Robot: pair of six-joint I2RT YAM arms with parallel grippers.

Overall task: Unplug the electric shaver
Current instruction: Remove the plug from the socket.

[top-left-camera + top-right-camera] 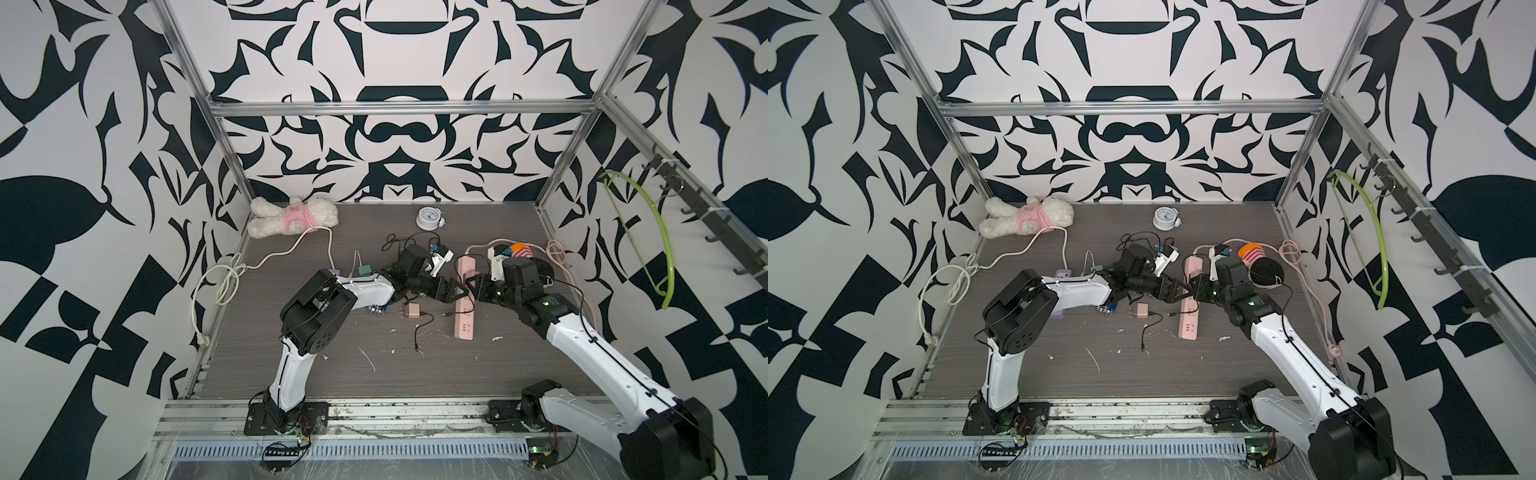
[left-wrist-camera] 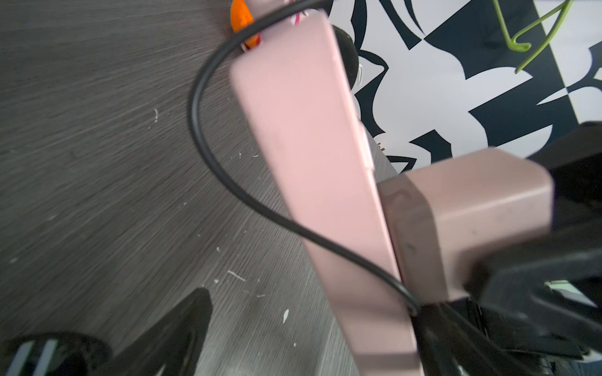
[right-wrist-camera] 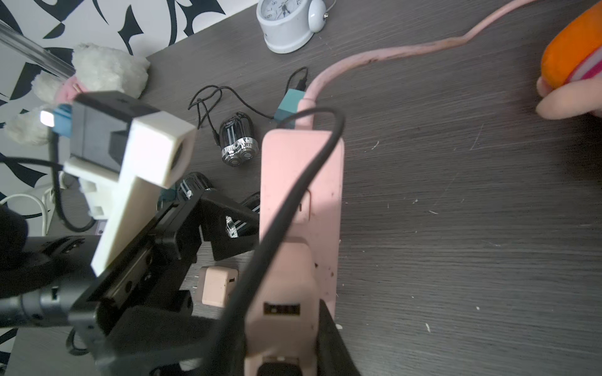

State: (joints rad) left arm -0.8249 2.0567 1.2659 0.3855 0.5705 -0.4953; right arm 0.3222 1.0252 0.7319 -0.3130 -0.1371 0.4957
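Note:
A pink power strip (image 1: 464, 316) (image 2: 312, 156) (image 3: 303, 175) lies on the dark table, and a pink charger plug (image 2: 462, 215) (image 3: 280, 286) is seated in it. My right gripper (image 1: 471, 286) (image 3: 280, 351) is shut on this plug from both sides. A black cable (image 2: 208, 156) (image 3: 293, 195) leaves the plug's end and loops over the strip. My left gripper (image 1: 457, 289) (image 2: 303, 345) is open, its fingers (image 2: 169, 335) astride the strip beside the plug. A black, silver-striped electric shaver (image 3: 237, 140) lies left of the strip's far end.
A loose pink adapter (image 1: 413, 311) (image 3: 216, 286) lies left of the strip. A teal adapter (image 3: 290, 104), a white alarm clock (image 1: 428, 218) and a plush toy (image 1: 293, 216) sit farther back. An orange-and-pink toy (image 1: 521, 250) is behind my right wrist. A green hanger (image 1: 652, 241) hangs at right.

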